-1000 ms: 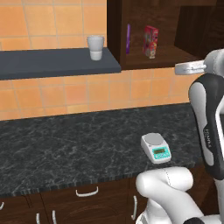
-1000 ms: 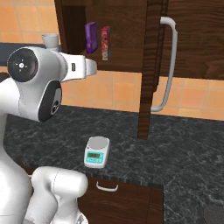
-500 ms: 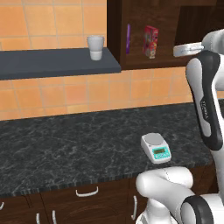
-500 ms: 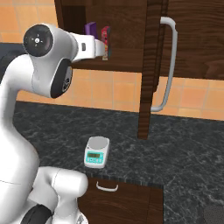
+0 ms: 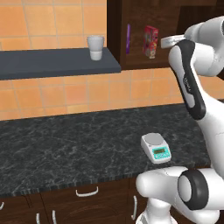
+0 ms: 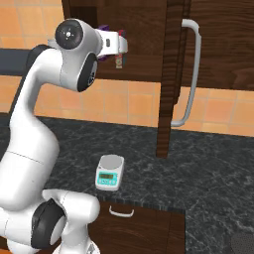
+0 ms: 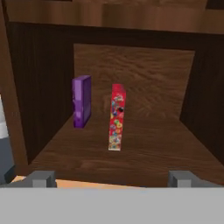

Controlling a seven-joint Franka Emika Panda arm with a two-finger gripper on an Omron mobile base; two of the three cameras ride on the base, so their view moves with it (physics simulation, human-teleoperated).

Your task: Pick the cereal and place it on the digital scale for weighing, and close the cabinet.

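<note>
left base view: behind-left, down over the worktop point(image 5: 65, 144) | right base view: behind-right, same worktop (scale point(image 6: 109, 171) shared) | hand view: close, into the cabinet point(image 7: 131, 65)

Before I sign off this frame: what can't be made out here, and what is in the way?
- Scale display: too small to read in both base views.
- Cereal: in the right base view the hand covers the middle of it; its print is too coarse to read in the hand view.
- Purple box: mostly hidden behind the hand in the right base view.
- Cabinet: its top is cut off by the frame edge in every view.
</note>
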